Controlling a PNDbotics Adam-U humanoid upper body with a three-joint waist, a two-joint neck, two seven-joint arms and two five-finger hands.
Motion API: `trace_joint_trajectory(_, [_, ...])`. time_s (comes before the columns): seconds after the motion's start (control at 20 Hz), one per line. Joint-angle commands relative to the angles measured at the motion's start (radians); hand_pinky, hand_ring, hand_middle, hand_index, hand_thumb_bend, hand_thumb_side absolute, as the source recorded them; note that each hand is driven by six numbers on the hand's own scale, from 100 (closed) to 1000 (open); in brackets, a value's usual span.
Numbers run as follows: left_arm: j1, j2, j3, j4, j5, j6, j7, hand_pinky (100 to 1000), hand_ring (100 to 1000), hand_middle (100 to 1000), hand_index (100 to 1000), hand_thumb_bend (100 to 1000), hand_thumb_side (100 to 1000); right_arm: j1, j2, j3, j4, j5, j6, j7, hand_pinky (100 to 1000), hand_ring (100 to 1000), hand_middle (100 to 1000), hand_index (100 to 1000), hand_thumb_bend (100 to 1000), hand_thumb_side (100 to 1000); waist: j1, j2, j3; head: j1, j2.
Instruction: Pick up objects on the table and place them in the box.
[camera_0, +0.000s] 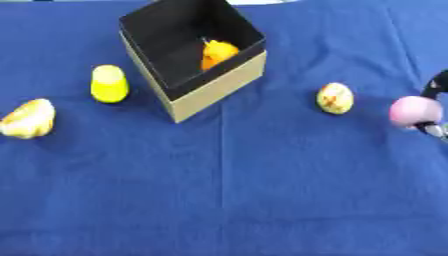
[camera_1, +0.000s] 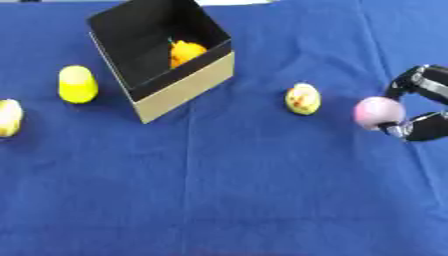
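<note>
An open cardboard box (camera_0: 214, 82) with a black inside stands at the back centre, holding an orange object (camera_0: 218, 53). At the right edge my right hand (camera_1: 423, 105) is curled round a pink ball (camera_1: 379, 112), thumb and fingers on either side of it. A yellow, egg-shaped object with red marks (camera_0: 335, 98) lies between the box and the ball. Left of the box stands a yellow cylinder-like object (camera_0: 109, 84). A pale yellow lumpy object (camera_0: 28, 119) lies at the far left. My left hand shows in neither view.
A blue cloth (camera_0: 227, 190) covers the whole table, with a broad open stretch across the near half. A white strip shows at the far edge behind the box.
</note>
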Motion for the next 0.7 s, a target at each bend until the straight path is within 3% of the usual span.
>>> trace_joint_trajectory(0.05, [-0.004, 0.021, 0.004, -0.018, 0.001, 0.001, 0.000, 772, 589, 559, 781, 132, 569, -0.049, -0.072, -0.034, -0.091, -0.024, 0.011, -0.012, 812, 736, 522, 551, 314, 100, -0.008, -0.024, -0.001, 0.004, 0.001])
trace_joint_trajectory(0.35, [-0.006, 0.027, 0.001, -0.018, 0.005, 0.005, -0.004, 772, 589, 559, 782, 130, 569, -0.179, -0.108, -0.005, -0.135, -0.053, 0.015, 0.029, 818, 737, 548, 595, 336, 100, -0.030, -0.035, 0.012, -0.003, -0.003])
trace_joint_trajectory(0.7, [-0.009, 0.037, -0.005, -0.018, 0.012, 0.005, -0.013, 773, 590, 560, 782, 133, 566, -0.414, -0.052, 0.084, -0.077, -0.088, 0.009, 0.094, 811, 734, 548, 603, 341, 100, -0.048, -0.048, 0.046, -0.024, 0.002])
